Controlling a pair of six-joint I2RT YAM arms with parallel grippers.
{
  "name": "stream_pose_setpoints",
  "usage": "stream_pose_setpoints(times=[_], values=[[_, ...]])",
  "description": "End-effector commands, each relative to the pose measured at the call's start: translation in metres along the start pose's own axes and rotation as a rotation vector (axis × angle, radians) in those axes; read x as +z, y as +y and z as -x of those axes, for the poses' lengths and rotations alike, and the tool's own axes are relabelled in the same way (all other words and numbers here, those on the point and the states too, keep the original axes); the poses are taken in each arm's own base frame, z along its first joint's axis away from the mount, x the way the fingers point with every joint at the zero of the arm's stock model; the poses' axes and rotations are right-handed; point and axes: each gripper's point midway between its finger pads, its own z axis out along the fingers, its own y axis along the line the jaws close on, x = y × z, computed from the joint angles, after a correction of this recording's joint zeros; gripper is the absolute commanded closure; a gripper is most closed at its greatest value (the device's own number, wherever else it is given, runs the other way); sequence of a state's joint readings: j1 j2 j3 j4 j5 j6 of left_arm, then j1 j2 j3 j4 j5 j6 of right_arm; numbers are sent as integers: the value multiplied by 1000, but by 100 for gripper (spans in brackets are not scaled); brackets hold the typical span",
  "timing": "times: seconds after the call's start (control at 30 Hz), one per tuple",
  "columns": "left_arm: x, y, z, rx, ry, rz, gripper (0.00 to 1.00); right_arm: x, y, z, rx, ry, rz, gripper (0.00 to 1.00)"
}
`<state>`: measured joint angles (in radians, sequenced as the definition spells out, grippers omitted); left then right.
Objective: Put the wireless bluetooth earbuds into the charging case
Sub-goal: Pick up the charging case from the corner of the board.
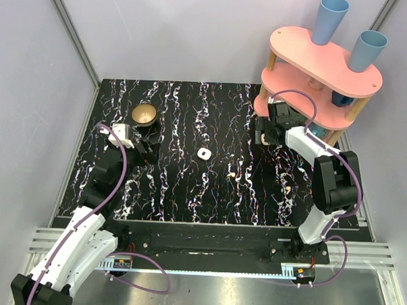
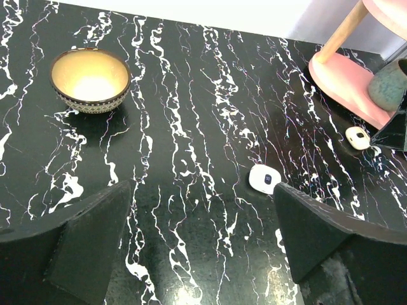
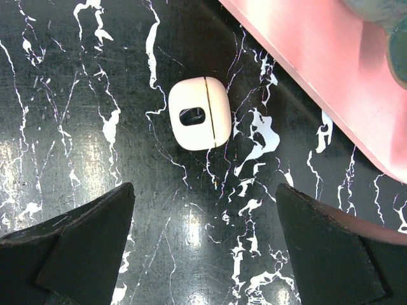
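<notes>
A white charging case [image 1: 203, 153] lies mid-table; it also shows in the left wrist view [image 2: 264, 178], just beyond my right fingertip. A closed cream case [image 3: 199, 114] lies ahead of my right gripper [image 3: 205, 190], which is open, empty and hovering above the table beside the pink shelf. The left wrist view shows this case [image 2: 358, 137] too. Two tiny cream earbuds [image 1: 231, 174] [image 1: 288, 188] lie loose on the tabletop nearer the front. Other earbuds are not visible. My left gripper [image 2: 203, 190] is open and empty at the left [image 1: 148, 150].
A small bowl [image 1: 144, 114] with a gold inside stands at the back left [image 2: 91, 79]. A pink three-tier shelf [image 1: 326, 60] with blue cups stands at the back right; its base [image 3: 318, 70] lies close to the cream case.
</notes>
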<state>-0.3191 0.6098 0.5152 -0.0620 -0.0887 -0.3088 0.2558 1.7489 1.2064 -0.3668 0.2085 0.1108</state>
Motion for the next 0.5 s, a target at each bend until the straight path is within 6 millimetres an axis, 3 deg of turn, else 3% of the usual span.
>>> stream_pose_setpoints(times=[0.0,0.23,0.47], values=[[-1,-3,25,33,-70,-8,1,0,2,15,-10,-45,38,0],[-1,-10,27,46,-67,-49,1,0,4,26,-63,-94,97,1],[-5,-12,26,48,-66,-62,1,6,0,20,-60,-81,96,3]])
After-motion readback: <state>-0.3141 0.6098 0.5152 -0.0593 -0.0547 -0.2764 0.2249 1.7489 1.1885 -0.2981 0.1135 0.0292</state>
